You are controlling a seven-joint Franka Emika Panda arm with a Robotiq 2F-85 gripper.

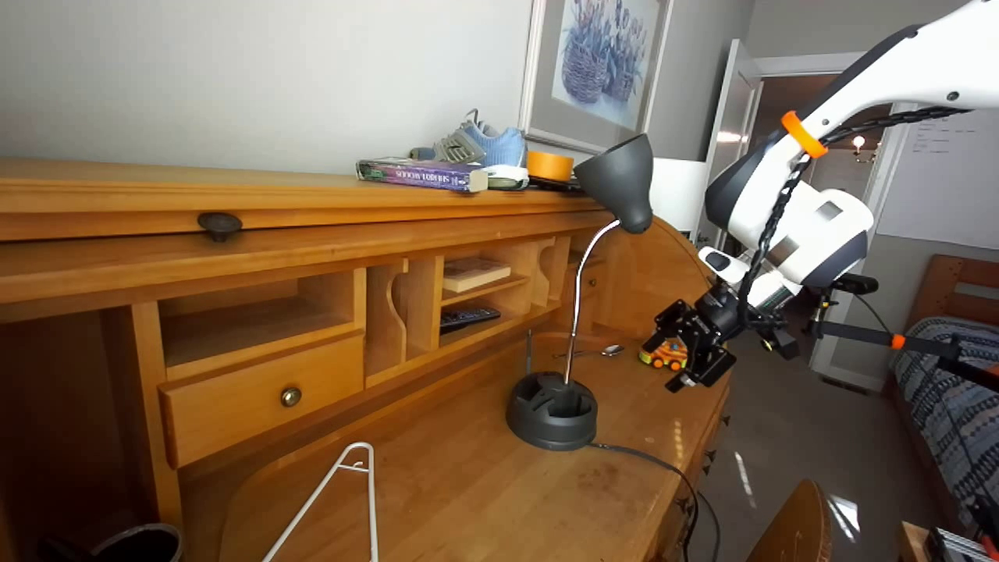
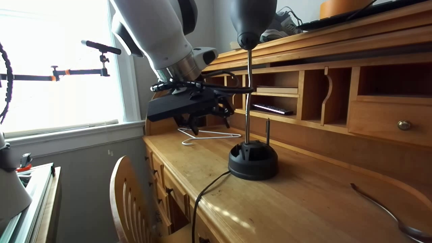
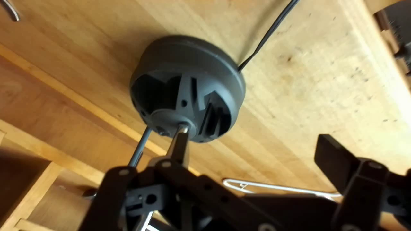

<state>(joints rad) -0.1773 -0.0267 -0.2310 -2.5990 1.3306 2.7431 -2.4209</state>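
Observation:
My gripper (image 1: 663, 365) is open and holds nothing above the wooden desk. It also shows open in an exterior view (image 2: 212, 129) and in the wrist view (image 3: 253, 141). The nearest thing is a dark grey desk lamp with a round base (image 1: 551, 421) and a thin silver neck (image 2: 248, 101). In the wrist view one finger overlaps the neck; whether they touch cannot be told. The lamp base (image 3: 192, 67) lies ahead of the jaws there. A white hanger (image 2: 216, 137) lies on the desk, partly hidden behind the gripper in the wrist view (image 3: 276, 187).
An orange and green toy car (image 1: 663, 357) and a spoon (image 1: 613, 350) are on the desk. Cubbies hold a remote (image 1: 468, 318) and a book (image 1: 474, 274). A purple book (image 1: 421, 174) and shoes (image 1: 499, 152) lie on top. A wooden chair (image 2: 126, 202) stands at the front.

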